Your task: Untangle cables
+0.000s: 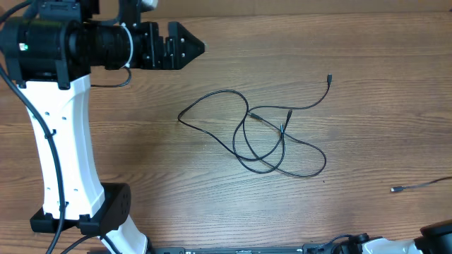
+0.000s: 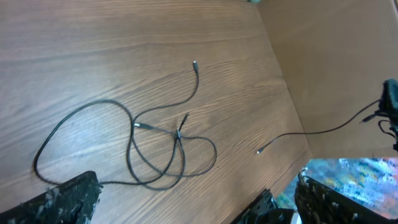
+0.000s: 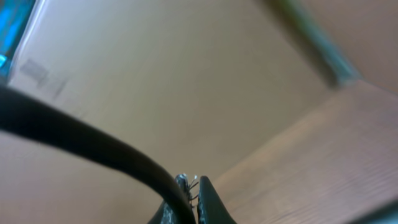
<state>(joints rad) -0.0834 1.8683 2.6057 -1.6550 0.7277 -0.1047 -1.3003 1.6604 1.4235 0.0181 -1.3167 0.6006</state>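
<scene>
Nearest me, the right jaws were closed tight. The wrist view showed a black cord running into them beside a glint of metal. I judged that to be the stray cable (image 1: 424, 184), which lay at the near right of the worktop (image 1: 127, 176). Its plug (image 1: 394, 189) rested on the wood and its other end rose towards that arm.

Well apart from it, mid-worktop, sat the cables (image 1: 281, 130): thin black wires in loose overlapping loops, crossing at one small knot. One tail (image 1: 329, 76) snaked out to the far right. They looked light, limp and slippery, so I expected them to drag along together instead of sliding free. I would pinch close behind a plug or at the wide left loop (image 1: 182, 117), not at the knot.

Farthest off, the left jaws stood fully spread, holding nothing, above the far left.
</scene>
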